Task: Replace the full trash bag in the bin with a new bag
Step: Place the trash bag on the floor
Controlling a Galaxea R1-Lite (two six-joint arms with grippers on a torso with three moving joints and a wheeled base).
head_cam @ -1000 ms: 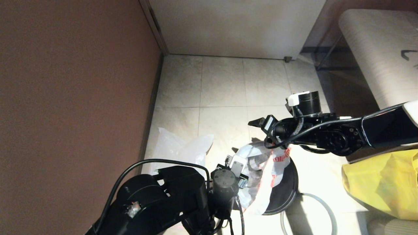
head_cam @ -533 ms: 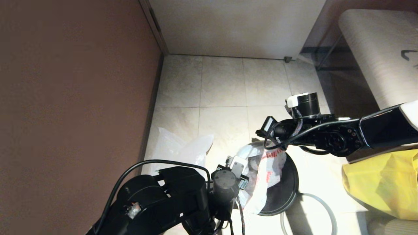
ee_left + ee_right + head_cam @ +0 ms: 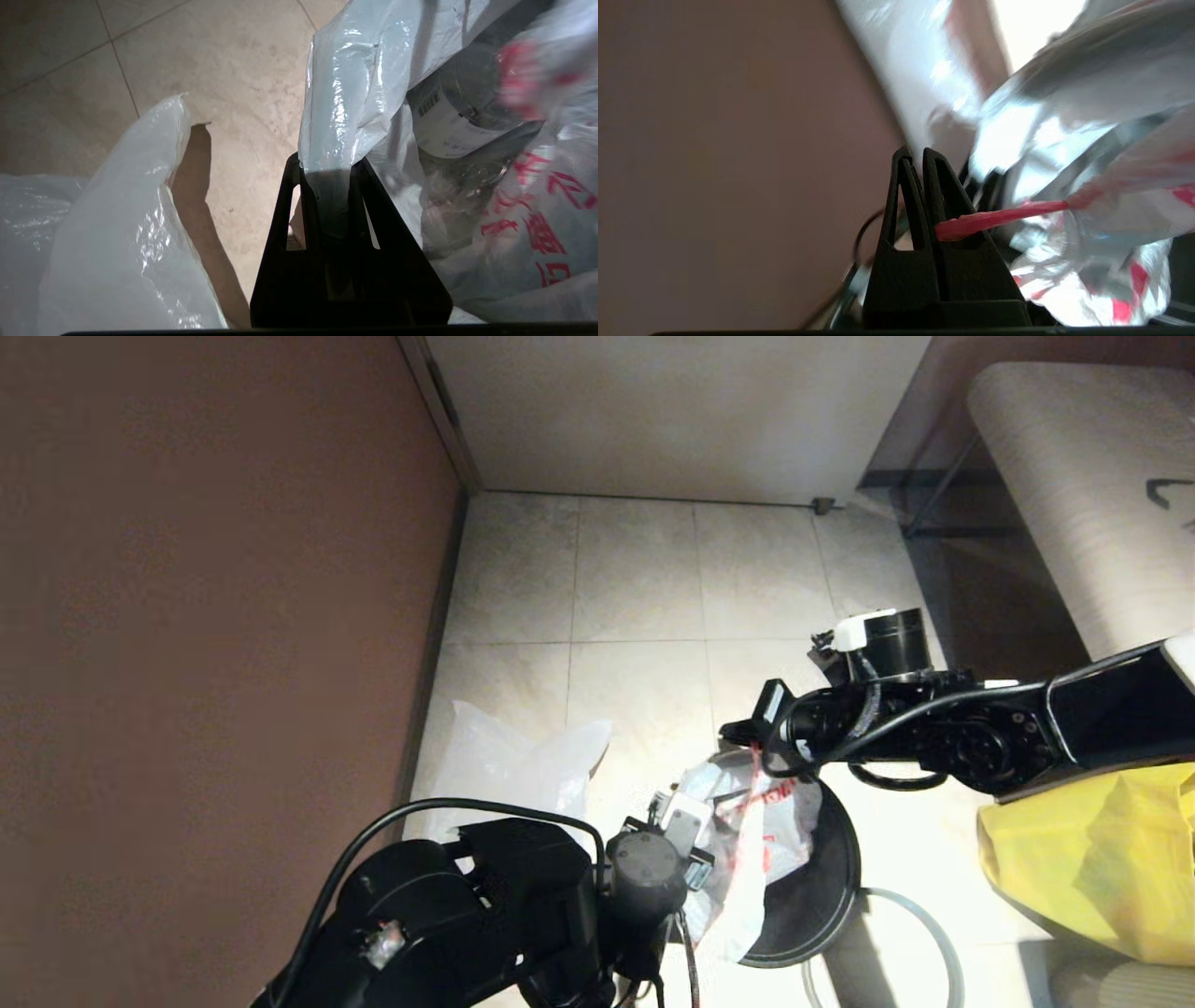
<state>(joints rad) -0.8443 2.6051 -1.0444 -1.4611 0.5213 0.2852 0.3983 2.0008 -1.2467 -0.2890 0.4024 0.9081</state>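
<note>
The full trash bag (image 3: pixel 758 835), bulging, with red print and a clear bottle (image 3: pixel 460 119) inside, sits in the black bin (image 3: pixel 826 896) on the floor. My left gripper (image 3: pixel 327 164) is shut on a fold of the bag's white plastic at the side nearer the wall. My right gripper (image 3: pixel 917 155) is over the bag's top (image 3: pixel 739 733), shut on its red drawstring (image 3: pixel 1001 217), which runs taut to the bag. The new bag (image 3: pixel 513 770) lies limp on the tiles to the left. The grey hoop (image 3: pixel 920 907) lies on the floor beside the bin.
A brown wall (image 3: pixel 205 616) runs close along the left. A big yellow bag (image 3: pixel 1092 859) sits at the right, under my right arm. A pale bench top (image 3: pixel 1074 476) stands at the back right. Bare tiles (image 3: pixel 635 579) stretch beyond the bin.
My right gripper has closed on the bag's red drawstring. The bag's top has shifted a little. The left arm has barely moved.
</note>
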